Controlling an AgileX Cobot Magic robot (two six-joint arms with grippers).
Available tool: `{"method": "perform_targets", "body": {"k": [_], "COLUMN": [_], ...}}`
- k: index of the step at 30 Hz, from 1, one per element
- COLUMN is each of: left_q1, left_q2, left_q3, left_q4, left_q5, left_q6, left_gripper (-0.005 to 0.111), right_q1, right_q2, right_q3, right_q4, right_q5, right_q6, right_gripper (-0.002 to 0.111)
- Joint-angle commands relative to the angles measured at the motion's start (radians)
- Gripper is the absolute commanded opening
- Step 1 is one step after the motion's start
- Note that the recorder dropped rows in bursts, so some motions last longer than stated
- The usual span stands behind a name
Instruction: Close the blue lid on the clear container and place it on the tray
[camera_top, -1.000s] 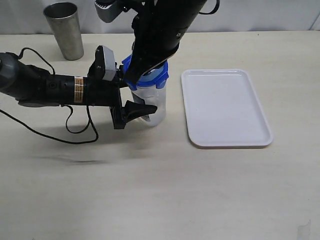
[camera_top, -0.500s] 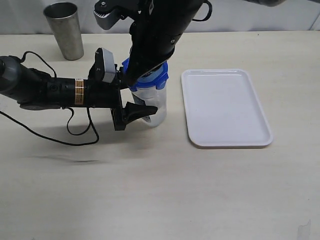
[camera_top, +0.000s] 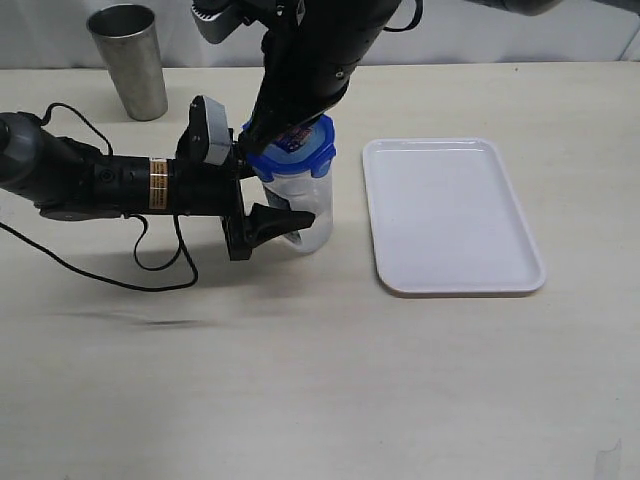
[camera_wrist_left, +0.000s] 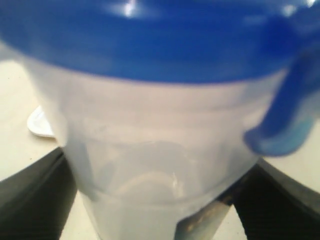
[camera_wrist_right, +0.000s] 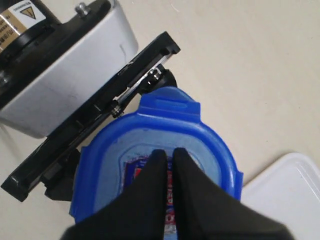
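The clear container (camera_top: 306, 208) stands upright on the table, left of the tray (camera_top: 450, 215). My left gripper (camera_top: 274, 196) holds the clear container, with a dark finger on each side of its wall (camera_wrist_left: 155, 165). The blue lid (camera_top: 298, 152) sits on top of the container, and a flap (camera_wrist_left: 285, 125) hangs down at one side. My right gripper (camera_wrist_right: 170, 152) is shut, its two black fingertips side by side over the left part of the lid (camera_wrist_right: 210, 145). The tray holds nothing.
A tapered steel cup (camera_top: 130, 60) stands at the back left. The left arm's black cable (camera_top: 150, 265) loops across the table in front of that arm. The left gripper's silver body (camera_wrist_right: 75, 65) lies close beside the lid.
The right arm has shifted slightly back, so more of the lid's top and its sticker show. The left arm and the container have stayed put.
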Motion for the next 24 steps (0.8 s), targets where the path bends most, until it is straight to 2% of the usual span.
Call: {"method": "perform_targets", "body": {"k": [1, 3, 6, 11, 14, 20, 24], "left_q1": [0.000, 0.000, 0.000, 0.000, 0.000, -0.002, -0.023], "left_q2": [-0.008, -0.008, -0.008, -0.008, -0.008, -0.008, -0.006], "left_q3": [-0.005, -0.005, -0.005, -0.005, -0.005, -0.005, -0.005], "left_q4": [-0.024, -0.026, -0.040, -0.050, -0.053, -0.107, -0.127], "left_q5": [-0.042, -0.042, -0.042, -0.042, -0.046, -0.049, -0.035], "left_q6": [0.016, 0.016, 0.016, 0.016, 0.016, 0.016, 0.016], "left_gripper": [0.000, 0.002, 0.014, 0.049, 0.065, 0.081, 0.084], "right_q1": [-0.002, -0.002, -0.002, -0.002, -0.002, -0.002, -0.002], "right_q2": [0.042, 0.042, 0.042, 0.042, 0.042, 0.042, 0.042], "right_q3": [0.015, 0.015, 0.015, 0.015, 0.015, 0.015, 0.015], "right_q4": [-0.013, -0.015, -0.038, -0.062, -0.062, -0.062, -0.062], "right_q5": [0.044, 0.049, 0.069, 0.100, 0.100, 0.096, 0.096], "right_q6": [0.005, 0.005, 0.005, 0.009, 0.016, 0.016, 0.020], "right_gripper": [0.004, 0.004, 0.004, 0.004, 0.004, 0.004, 0.004]}}
